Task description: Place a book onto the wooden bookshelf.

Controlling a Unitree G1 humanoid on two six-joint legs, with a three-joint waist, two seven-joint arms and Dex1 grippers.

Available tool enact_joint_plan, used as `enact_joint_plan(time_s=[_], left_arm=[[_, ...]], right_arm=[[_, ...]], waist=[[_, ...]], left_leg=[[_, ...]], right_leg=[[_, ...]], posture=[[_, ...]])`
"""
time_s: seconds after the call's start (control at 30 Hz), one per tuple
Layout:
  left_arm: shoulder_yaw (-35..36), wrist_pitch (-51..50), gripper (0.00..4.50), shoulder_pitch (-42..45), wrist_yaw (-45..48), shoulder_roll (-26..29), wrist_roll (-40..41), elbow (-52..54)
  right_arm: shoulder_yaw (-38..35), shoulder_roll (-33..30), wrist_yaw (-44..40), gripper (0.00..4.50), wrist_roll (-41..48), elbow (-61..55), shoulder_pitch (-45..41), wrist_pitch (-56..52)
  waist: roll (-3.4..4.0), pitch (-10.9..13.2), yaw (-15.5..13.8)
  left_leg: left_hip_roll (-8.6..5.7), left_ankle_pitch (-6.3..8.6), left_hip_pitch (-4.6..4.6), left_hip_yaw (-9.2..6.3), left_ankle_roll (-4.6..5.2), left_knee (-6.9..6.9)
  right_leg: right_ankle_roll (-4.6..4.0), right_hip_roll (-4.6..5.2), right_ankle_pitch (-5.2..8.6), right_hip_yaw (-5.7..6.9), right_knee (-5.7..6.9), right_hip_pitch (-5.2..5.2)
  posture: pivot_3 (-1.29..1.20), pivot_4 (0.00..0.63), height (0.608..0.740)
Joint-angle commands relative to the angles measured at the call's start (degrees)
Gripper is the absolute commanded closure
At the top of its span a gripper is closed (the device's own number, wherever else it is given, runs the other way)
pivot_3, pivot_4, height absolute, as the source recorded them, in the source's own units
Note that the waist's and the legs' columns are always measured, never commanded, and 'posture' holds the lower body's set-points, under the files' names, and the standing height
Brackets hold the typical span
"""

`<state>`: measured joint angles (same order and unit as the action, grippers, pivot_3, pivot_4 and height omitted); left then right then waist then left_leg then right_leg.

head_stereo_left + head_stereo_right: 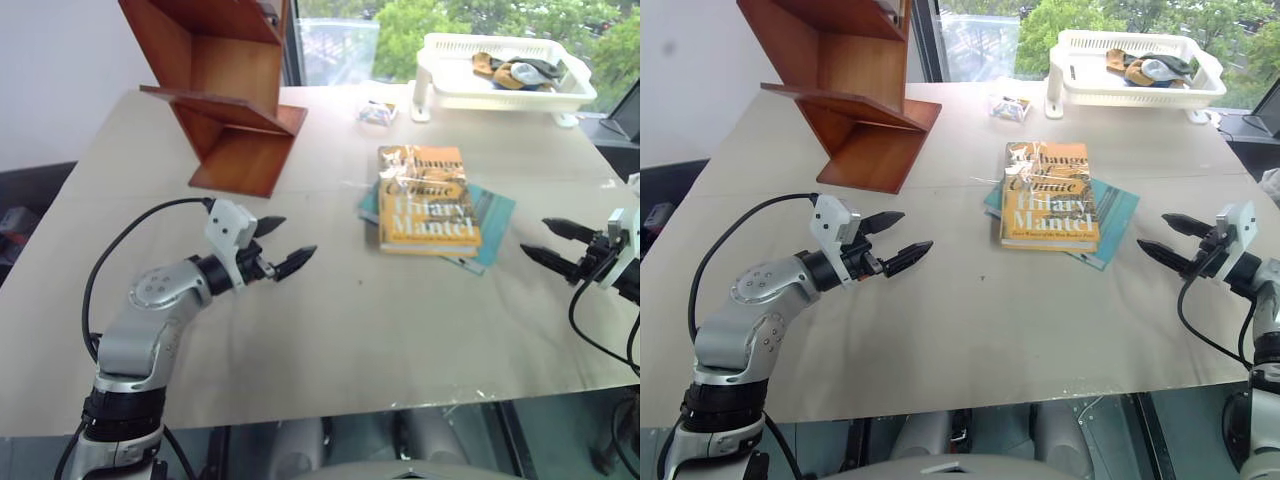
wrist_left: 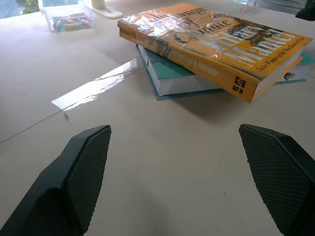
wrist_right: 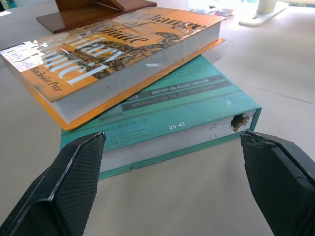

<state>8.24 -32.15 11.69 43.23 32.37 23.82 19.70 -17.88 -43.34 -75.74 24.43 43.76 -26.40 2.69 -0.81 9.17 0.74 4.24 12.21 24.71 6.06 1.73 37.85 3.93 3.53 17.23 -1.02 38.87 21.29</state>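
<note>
Head view: the glossy yellow-orange paperback book [image 1: 428, 199] lies on a thick teal book [image 1: 490, 222] mid-table, between the left gripper [image 1: 283, 245] and right gripper [image 1: 548, 243], both spread and empty, well apart from it. The reddish-brown slanted-board wooden bookshelf [image 1: 232, 90] stands far left. Wrist views: the paperback lies beyond spread fingers [image 2: 81, 169], untouched.

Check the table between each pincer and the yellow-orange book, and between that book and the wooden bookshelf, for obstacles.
Nothing visible blocks either path. Bare table lies between the left pincer, the right pincer and the book, which lies atop a teal book. The stretch to the wooden bookshelf is bare too.
</note>
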Motion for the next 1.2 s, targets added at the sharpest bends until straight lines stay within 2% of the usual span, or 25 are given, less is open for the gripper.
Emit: enact_joint_plan(time_s=[0.03,0.23,0.73,0.87,1.1,1.2], left_arm=[[0.8,0.4,0.06,-0.1,-0.1,0.6,1.4,2.5],[0.2,0.9,0.06,0.3,0.4,0.7,2.1,1.7],[-0.4,0.8,0.06,3.2,2.1,2.1,2.3,0.2],[-1.4,2.1,0.06,4.3,5.3,6.4,0.2,-1.6],[5.6,-5.8,0.06,10.1,14.4,13.8,13.5,-2.0],[6.8,-6.5,0.06,10.7,19.1,18.0,16.0,-2.3]], right_arm=[[0.2,-0.8,-2.2,0.00,-0.5,1.5,-1.8,1.4],[1.2,-0.8,-4.7,0.00,-1.4,2.8,-2.2,1.8],[0.4,-1.4,-3.2,0.00,-1.8,2.8,-1.8,2.8],[0.3,-1.5,-1.4,0.00,-2.2,4.4,-3.8,1.9],[0.1,-0.4,6.7,0.00,-3.7,10.7,-12.0,1.7],[0.4,0.7,10.4,0.00,-4.7,13.9,-16.1,1.1]], waist=[[0.00,0.0,0.0],[0.01,0.0,-0.1],[0.01,0.0,0.0],[0.01,0.0,0.0],[-0.03,0.1,0.2],[-0.03,0.1,0.4]], left_leg=[[0.00,0.00,0.00,0.00,0.00,0.00],[0.00,0.00,0.00,0.01,0.00,-0.02],[0.00,0.00,0.00,0.01,0.00,-0.03],[0.00,0.00,0.00,0.03,-0.01,-0.05],[0.01,-0.01,0.04,0.08,-0.02,-0.12],[0.01,-0.02,0.02,0.15,-0.04,-0.23]], right_leg=[[0.00,0.00,0.00,0.00,0.00,0.00],[0.00,0.00,0.00,-0.01,-0.01,0.01],[0.00,0.01,0.00,0.00,-0.01,0.01],[0.00,0.01,0.00,-0.01,-0.02,0.02],[-0.01,0.01,0.00,-0.06,0.00,0.14],[-0.01,0.01,0.01,-0.11,-0.03,0.20]], posture=[[0.00,0.150,0.740],[0.00,0.150,0.740],[0.00,0.150,0.740],[0.00,0.150,0.740],[0.00,0.150,0.740],[0.00,0.150,0.740]])
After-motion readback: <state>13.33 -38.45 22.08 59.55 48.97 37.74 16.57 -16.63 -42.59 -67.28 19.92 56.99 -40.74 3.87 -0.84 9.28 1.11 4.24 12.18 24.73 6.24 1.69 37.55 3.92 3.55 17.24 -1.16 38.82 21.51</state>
